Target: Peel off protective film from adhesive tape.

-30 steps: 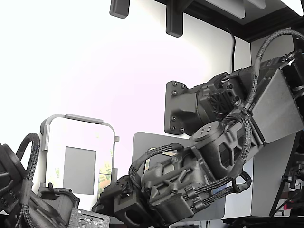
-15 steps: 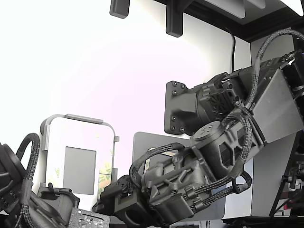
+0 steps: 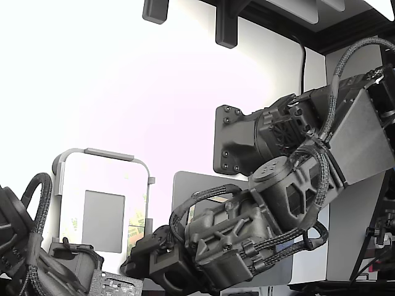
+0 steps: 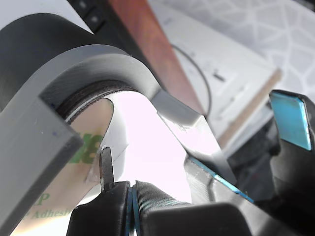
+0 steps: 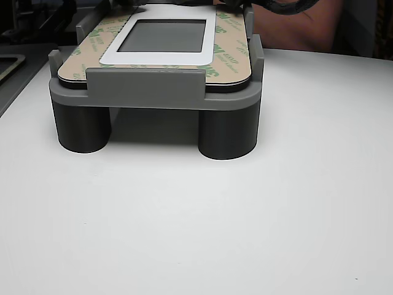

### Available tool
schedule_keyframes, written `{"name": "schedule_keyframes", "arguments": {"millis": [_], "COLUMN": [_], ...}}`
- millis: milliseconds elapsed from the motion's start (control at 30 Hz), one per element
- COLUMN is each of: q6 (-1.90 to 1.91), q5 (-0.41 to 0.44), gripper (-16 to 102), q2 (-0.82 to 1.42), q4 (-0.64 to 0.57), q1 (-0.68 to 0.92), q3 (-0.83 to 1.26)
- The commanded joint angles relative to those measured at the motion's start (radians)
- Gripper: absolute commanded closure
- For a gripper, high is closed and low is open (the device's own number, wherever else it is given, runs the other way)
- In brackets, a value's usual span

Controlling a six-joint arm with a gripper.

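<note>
Film [image 5: 228, 46] on the tape looks thin, light and floppy, pale tan liner with green print, lying flat along the edges of the white panel [image 5: 116, 54] with its grey centre [image 5: 163, 35]. Likely tears or creases if yanked, so best taken at a lifted corner or loose end and pulled low along the strip. Adhesive tape [image 4: 59, 189] under it should stay stuck to the panel. Panel sits in the grey fixture [image 5: 145, 91] on two round legs, near the far left of the tabletop [image 5: 245, 221]. Gripper [image 4: 132, 194] in the wrist view sits at the fixture's rounded corner, pads pressed together with the thin upright tip of the left finger beside them
</note>
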Motion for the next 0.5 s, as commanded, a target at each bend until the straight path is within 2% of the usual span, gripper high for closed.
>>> {"name": "schedule_keyframes", "arguments": {"millis": [0,467], "q6": [-0.002,-0.005], "q5": [0.003,0.011], "gripper": [96,96], "q2": [0.026,0.017], "q4": [0.000,-0.003], "q1": [-0.015,-0.017], "q3": [-0.018,-0.014]}}
